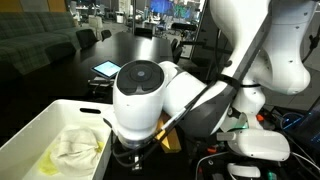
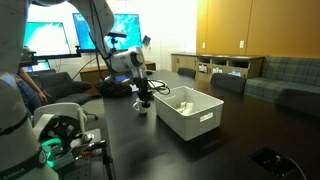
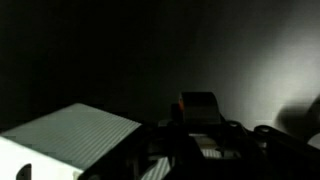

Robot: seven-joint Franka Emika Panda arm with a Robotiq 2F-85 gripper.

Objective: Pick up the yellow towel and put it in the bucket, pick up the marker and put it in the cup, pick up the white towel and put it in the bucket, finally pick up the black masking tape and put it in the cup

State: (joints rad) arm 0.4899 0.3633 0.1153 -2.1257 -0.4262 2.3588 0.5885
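Dim office, dark table [image 2: 170, 155], bucket [image 2: 185, 122] with seemingly a white towel [image 1: 78, 147]

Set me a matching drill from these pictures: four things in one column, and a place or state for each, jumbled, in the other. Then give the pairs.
Column one:
1. bucket
2. white towel
3. tablet
4. gripper

Column two:
a. lying flat farther back on the dark table, screen lit
b. crumpled inside the bucket
c. lowered close to the table, beside the bucket
d. standing on the table, top open, slot handle cut in one wall

Pairs: 1-d, 2-b, 3-a, 4-c.
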